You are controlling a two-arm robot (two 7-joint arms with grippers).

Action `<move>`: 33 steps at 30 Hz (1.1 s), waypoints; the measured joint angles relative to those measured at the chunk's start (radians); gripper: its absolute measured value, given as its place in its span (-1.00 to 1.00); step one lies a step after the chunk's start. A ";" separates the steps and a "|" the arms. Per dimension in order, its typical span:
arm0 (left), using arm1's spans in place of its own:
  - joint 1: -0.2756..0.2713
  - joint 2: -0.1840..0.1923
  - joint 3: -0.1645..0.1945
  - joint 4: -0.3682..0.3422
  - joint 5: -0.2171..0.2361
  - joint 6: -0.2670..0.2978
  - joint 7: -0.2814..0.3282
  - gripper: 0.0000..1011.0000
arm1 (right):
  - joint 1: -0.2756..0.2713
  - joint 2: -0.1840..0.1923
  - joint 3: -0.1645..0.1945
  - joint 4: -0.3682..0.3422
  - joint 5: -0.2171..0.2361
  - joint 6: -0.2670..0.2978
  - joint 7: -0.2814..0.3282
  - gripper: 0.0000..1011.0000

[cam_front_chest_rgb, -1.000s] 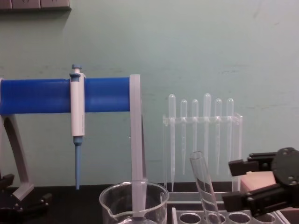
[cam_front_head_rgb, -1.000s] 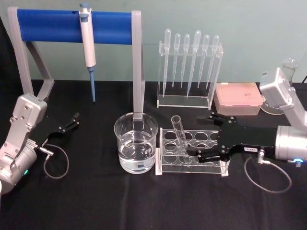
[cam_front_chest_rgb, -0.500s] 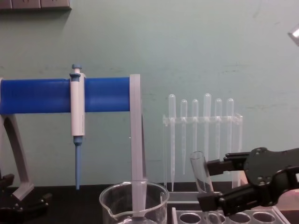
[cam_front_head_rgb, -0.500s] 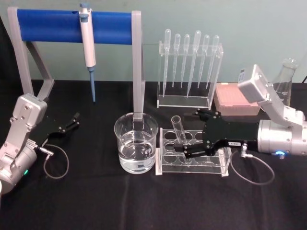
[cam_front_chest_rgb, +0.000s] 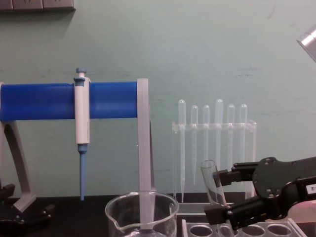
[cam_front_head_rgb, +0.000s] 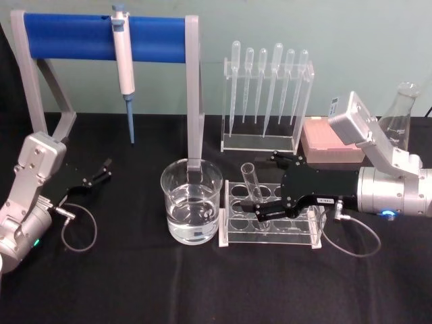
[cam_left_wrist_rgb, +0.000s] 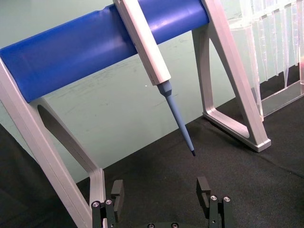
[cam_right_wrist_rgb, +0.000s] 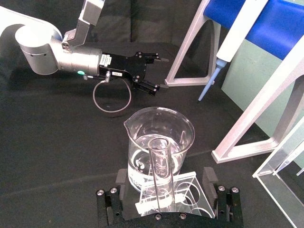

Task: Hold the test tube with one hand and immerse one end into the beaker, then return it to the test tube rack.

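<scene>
Over the last second the right arm slid in from the side, and the hand (cam_front_head_rgb: 264, 187) now has its fingers spread either side of the test tube (cam_front_head_rgb: 254, 190) instead of stopping short of it. They haven't closed yet, so the grab looks like the next step. For room, the grey post of the blue-bar stand (cam_front_head_rgb: 194, 101) rises beyond the fingertips, behind the beaker (cam_front_head_rgb: 192, 209), which sits just past the tube with its mouth open. The pipette holder (cam_front_head_rgb: 266, 94) stands off to the hand's back side, well apart. The test tube rack (cam_front_head_rgb: 270, 237) lies right under the fingers, with the tube leaning in the second hole from the beaker. Lifting straight up looks clear. The left gripper (cam_front_head_rgb: 100, 171) is parked far past the beaker, fingers apart.
</scene>
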 joint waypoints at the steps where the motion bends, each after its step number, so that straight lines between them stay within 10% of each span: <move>1: 0.000 0.000 0.000 0.000 0.000 0.000 0.000 0.98 | 0.000 0.000 0.000 -0.001 0.000 0.001 0.000 0.97; 28: 0.000 0.000 0.000 0.000 0.000 0.000 0.000 0.98 | -0.003 0.003 0.003 -0.007 0.001 0.005 -0.002 -0.55; 33: 0.000 0.000 0.000 0.000 0.000 0.000 0.000 0.98 | -0.003 0.003 0.003 -0.007 0.001 0.006 -0.003 -0.57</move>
